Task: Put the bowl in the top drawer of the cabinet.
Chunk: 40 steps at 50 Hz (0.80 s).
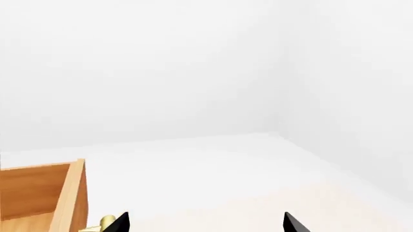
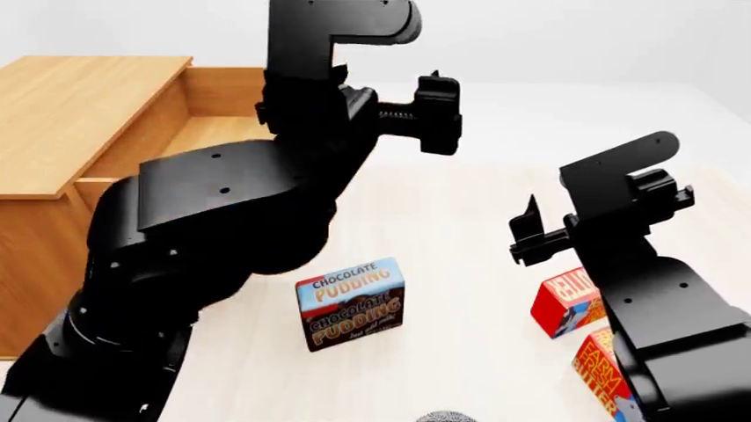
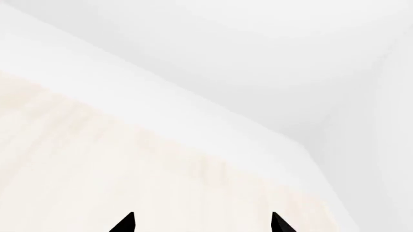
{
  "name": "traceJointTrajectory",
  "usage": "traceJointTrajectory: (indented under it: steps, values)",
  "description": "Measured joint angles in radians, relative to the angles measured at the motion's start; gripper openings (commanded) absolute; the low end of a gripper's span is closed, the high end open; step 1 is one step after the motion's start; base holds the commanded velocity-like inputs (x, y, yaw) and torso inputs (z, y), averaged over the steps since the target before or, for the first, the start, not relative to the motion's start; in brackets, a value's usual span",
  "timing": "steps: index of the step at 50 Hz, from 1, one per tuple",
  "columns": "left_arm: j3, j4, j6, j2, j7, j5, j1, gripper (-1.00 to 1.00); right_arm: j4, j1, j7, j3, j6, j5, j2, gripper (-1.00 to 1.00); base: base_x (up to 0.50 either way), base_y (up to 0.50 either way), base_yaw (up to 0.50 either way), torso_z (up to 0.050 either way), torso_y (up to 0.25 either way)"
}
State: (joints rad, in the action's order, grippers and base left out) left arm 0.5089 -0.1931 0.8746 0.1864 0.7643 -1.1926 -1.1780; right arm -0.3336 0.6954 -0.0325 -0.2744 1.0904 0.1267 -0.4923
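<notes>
Top drawer (image 2: 223, 123) of cabinet (image 2: 70, 105) stands open; bowl not clearly in my view. Left gripper (image 1: 206, 224), right gripper (image 3: 203, 223): both wide, empty. Grasp, placement remain.

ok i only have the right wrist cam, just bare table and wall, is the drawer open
observer: yes, the top drawer stands pulled out of the cabinet.
operator: where's the bowl
observer: only a speckled sliver shows at the head view's bottom edge, probably the bowl. It sits nearer the robot than the pudding box.
operator: left tool holding anything
observer: no, the left tool is open with nothing in it, close by the drawer's front corner.
</notes>
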Motion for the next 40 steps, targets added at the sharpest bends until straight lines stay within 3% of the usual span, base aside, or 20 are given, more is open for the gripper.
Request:
traceJointTrajectory:
  steps: [16,40]
  values:
    - [0.107,-0.319,0.002,0.07,0.048,0.019,0.083,1.0,0.011,-0.014,-0.006,0.016,-0.024,0.006,0.004,1.0,0.0,0.0,0.0,0.0,0.0]
    - [0.205,-0.345,-0.086,0.328,-0.277,-0.087,0.544,1.0,-0.056,-0.037,-0.037,0.12,-0.003,0.021,-0.01,1.0,0.0,0.0,0.0,0.0,0.0]
